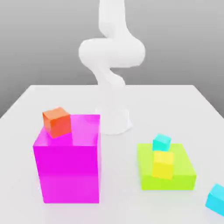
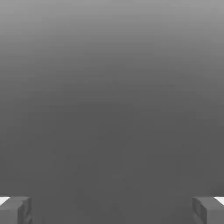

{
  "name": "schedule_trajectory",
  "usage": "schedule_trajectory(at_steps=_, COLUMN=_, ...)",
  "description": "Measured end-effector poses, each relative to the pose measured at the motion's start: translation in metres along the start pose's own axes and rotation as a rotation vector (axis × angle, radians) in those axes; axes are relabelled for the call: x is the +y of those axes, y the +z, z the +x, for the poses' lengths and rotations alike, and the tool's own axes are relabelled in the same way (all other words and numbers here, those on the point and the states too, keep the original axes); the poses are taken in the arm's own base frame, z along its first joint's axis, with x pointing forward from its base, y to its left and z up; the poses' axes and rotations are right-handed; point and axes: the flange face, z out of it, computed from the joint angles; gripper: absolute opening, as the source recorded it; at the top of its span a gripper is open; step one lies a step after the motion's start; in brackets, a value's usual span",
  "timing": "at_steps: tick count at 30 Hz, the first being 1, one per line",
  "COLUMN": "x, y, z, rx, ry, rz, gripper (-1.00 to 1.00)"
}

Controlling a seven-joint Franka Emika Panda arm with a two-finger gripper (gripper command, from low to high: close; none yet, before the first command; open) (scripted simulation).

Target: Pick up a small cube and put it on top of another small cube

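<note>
So far, nothing is stacked: the end effector (image 2: 112,210) stands open and empty, away from the blocks. Well apart from it, the sky-blue cube (image 1: 216,200) sits on the pale worktop (image 1: 118,175); picking, carrying and placing all seem left. Beyond the end effector, the room is plain grey.
</note>
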Motion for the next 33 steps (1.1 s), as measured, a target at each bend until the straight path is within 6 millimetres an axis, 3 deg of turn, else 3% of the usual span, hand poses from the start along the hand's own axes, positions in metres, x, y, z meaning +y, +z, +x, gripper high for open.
schedule_trajectory(at_steps=4, x=-0.023, y=0.073, z=-0.024, rx=-0.120, ry=-0.089, rz=-0.029, gripper=0.00)
schedule_trajectory(at_steps=9, x=-0.045, y=0.158, z=-0.072, rx=-0.256, ry=-0.203, rz=-0.070, gripper=0.00)
schedule_trajectory(at_steps=15, x=-0.058, y=0.250, z=-0.153, rx=-0.405, ry=-0.350, rz=-0.128, gripper=0.00)
schedule_trajectory(at_steps=19, x=-0.060, y=0.302, z=-0.224, rx=-0.501, ry=-0.468, rz=-0.165, gripper=0.00)
schedule_trajectory(at_steps=23, x=-0.045, y=0.350, z=-0.289, rx=-0.582, ry=-0.568, rz=-0.217, gripper=0.00)
schedule_trajectory(at_steps=28, x=-0.013, y=0.399, z=-0.373, rx=-0.674, ry=-0.704, rz=-0.285, gripper=0.00)
schedule_trajectory(at_steps=32, x=0.014, y=0.439, z=-0.411, rx=-0.691, ry=-0.732, rz=-0.298, gripper=0.00)
schedule_trajectory(at_steps=33, x=0.021, y=0.449, z=-0.418, rx=-0.692, ry=-0.733, rz=-0.299, gripper=-1.00)
